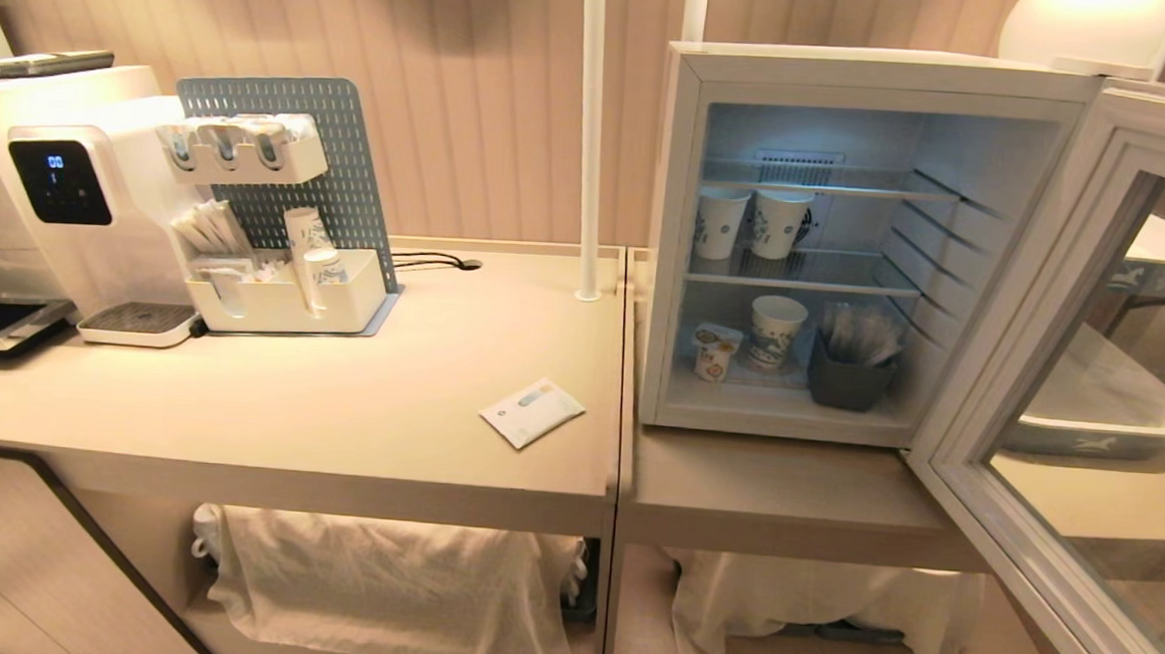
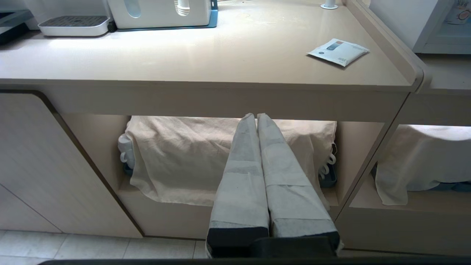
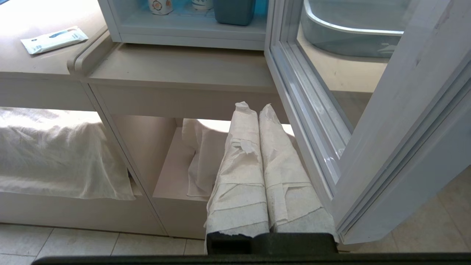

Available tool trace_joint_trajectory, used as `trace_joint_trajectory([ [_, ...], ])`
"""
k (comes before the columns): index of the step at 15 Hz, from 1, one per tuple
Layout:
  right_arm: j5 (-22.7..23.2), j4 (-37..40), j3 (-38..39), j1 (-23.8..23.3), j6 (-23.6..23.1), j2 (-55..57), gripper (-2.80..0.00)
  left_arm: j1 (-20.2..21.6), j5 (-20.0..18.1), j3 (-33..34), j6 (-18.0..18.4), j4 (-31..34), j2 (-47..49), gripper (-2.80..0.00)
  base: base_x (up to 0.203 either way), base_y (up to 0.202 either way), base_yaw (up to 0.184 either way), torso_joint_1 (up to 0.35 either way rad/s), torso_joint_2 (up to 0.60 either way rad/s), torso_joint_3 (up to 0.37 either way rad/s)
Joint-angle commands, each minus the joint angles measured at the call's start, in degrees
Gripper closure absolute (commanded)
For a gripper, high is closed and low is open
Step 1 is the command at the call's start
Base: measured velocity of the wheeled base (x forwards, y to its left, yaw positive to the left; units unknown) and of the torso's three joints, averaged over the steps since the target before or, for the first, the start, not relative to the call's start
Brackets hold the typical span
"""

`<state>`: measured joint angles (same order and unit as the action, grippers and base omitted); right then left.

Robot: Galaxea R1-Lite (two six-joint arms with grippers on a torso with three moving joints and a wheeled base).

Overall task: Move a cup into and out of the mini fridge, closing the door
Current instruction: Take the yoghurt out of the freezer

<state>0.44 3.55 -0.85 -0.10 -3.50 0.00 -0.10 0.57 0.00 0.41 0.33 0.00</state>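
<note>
Fingers: left gripper [image 2: 257,117] and right gripper [image 3: 250,107] pressed together, empty | Risk: right arm bumping the door [image 1: 1068,392] while reaching the cup [image 1: 716,352], frame centre-right

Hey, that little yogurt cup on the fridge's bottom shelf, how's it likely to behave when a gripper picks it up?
The cup is small, so probably light. It appears to stand tilted, so a nudge may tip it toward the paper cup close beside it. Its thin-looking walls may dent under a hard squeeze.
</note>
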Motion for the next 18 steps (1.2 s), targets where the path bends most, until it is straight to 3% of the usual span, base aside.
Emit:
trace_joint_trajectory([
  [1, 0.00, 0.14, -0.03, 0.01, -0.02, -0.09, 0.00, 0.01, 0.04, 0.00, -0.15, 0.02, 0.09, 0.00, 0.000, 0.000, 0.000, 0.000, 0.00, 0.000],
  [18, 0.09, 0.93, -0.27, -0.08, -0.10, -0.09, 0.00, 0.01, 0.10, 0.09, -1.56, -0.07, 0.09, 0.00, 0.000, 0.000, 0.000, 0.000, 0.00, 0.000],
])
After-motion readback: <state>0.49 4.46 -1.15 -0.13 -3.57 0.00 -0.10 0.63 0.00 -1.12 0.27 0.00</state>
